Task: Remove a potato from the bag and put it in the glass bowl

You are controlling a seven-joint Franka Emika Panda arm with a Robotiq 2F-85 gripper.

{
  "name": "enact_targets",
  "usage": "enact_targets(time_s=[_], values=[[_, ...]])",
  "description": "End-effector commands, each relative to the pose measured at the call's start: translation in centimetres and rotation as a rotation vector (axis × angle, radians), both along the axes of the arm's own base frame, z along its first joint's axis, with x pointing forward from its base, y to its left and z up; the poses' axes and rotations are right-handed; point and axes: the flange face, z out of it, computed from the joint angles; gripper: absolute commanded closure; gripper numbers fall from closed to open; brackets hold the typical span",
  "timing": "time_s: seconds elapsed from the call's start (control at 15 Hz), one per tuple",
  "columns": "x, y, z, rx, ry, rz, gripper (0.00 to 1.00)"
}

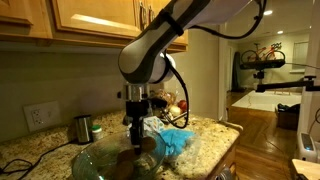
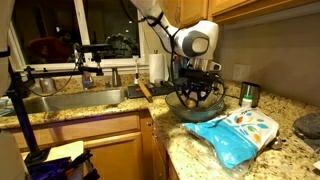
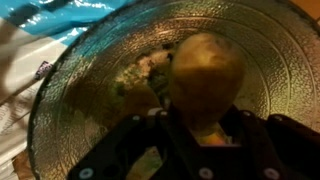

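I had the potato (image 3: 205, 75) held in the gripper (image 2: 197, 92), over the inside of the glass bowl (image 3: 275, 50). In an exterior view the bowl sat on the countertop (image 2: 185, 150). The bag (image 2: 238, 135) lay just beside it to the near right. The metal cup (image 2: 248, 95) stood to its far right by the wall, and the sink (image 2: 70, 101) lay off to its left.

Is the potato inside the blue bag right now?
No, the end effector grips the potato over the glass bowl, while the bag lies beside the bowl.
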Motion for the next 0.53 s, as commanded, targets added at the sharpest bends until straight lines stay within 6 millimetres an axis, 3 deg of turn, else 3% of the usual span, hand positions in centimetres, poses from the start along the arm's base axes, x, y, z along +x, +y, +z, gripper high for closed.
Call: enact_targets(time_s=[0.0,0.07,0.47], values=[[0.15,-0.53,0.15,-0.004,0.023,0.016,0.80],[0.14,-0.59,0.09,-0.005,0.027,0.013,0.30],[0.00,-0.92,0.44,-0.011,0.024,0.003,0.01]])
